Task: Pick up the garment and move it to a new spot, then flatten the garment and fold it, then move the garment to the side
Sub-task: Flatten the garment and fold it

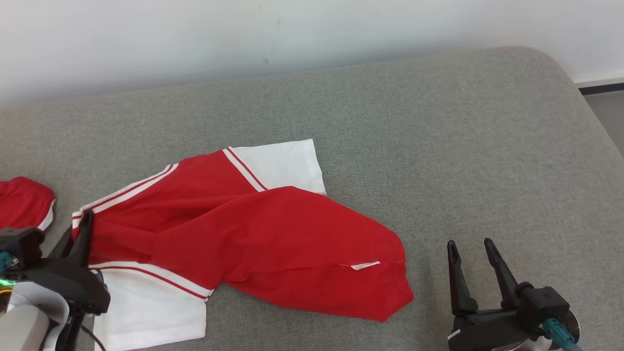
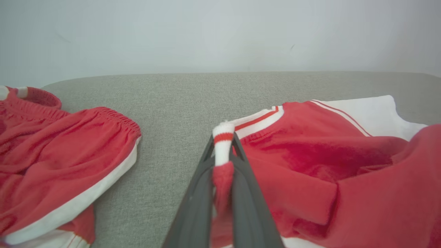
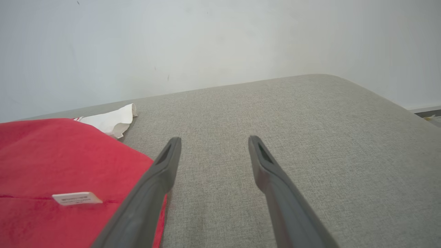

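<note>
A red garment [image 1: 273, 243] with white sleeves and striped trim lies crumpled on the grey cushion, left of centre in the head view. My left gripper [image 1: 84, 219] is shut on its striped collar edge, seen pinched between the fingers in the left wrist view, where the gripper [image 2: 223, 137] holds the white and red trim. The garment [image 2: 327, 172] spreads to the right of it there. My right gripper [image 1: 470, 246] stands open over bare cushion, just right of the garment's hem. In the right wrist view the gripper [image 3: 213, 144] is open, with the garment [image 3: 51, 165] and its white label at its left.
A second red garment [image 1: 22, 202] with white trim lies at the far left, also large in the left wrist view as red shorts [image 2: 51, 162]. The grey cushion [image 1: 463, 146] is bare to the right and ends at a rounded corner; a white wall [image 1: 292, 29] runs behind.
</note>
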`<state>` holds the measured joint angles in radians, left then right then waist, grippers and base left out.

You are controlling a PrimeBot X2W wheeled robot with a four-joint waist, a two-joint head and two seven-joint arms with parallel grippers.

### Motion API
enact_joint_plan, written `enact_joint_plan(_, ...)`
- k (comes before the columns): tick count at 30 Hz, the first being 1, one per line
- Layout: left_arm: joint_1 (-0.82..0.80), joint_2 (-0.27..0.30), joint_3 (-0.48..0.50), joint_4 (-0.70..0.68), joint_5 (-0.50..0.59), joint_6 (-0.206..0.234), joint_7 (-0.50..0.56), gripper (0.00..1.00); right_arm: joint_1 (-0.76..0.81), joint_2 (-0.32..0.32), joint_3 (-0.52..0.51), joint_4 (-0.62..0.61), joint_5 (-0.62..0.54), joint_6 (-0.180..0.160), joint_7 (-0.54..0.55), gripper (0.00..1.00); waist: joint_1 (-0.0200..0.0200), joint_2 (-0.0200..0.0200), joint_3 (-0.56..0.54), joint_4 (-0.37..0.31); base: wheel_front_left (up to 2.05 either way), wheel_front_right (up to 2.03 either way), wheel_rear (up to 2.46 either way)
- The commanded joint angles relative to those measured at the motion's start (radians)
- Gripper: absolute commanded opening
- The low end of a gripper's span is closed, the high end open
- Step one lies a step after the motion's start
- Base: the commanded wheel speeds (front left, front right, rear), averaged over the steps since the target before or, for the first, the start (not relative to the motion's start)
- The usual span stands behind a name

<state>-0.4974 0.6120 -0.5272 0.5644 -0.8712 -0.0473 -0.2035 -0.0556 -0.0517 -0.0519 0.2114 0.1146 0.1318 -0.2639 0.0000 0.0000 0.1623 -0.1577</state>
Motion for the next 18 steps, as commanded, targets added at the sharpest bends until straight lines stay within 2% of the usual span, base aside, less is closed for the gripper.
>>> enact_joint_plan(1, 0.005, -0.005, 0.007, 0.002, 0.006, 0.001, -0.017, 1.0, 0.01, 0.003, 0.001, 0.001, -0.005, -0.002, -0.001, 1.0, 0.0, 0.0, -0.006, 0.005, 0.0, 0.0, 0.0)
enact_joint_plan(8, 0.005, -0.041, 0.066, -0.04, 0.063, 0.01, -0.061, 1.0, 0.019, 0.003, -0.011, -0.002, -0.022, -0.002, -0.001, 1.0, 0.0, 0.0, -0.03, 0.028, 0.0, 0.0, 0.0)
enact_joint_plan(12, 0.06, -0.077, 0.18, -0.138, 0.127, 0.029, -0.061, 1.0, 0.024, 0.003, -0.012, -0.006, -0.028, -0.002, -0.001, 1.0, 0.0, 0.0, -0.046, 0.046, 0.0, 0.0, 0.0)
enact_joint_plan(18, 0.19, -0.165, 0.338, -0.286, 0.253, 0.026, -0.062, 1.0, 0.04, 0.003, -0.01, -0.006, -0.035, -0.002, -0.001, 1.0, 0.0, 0.0, -0.079, 0.077, 0.0, 0.0, 0.0)
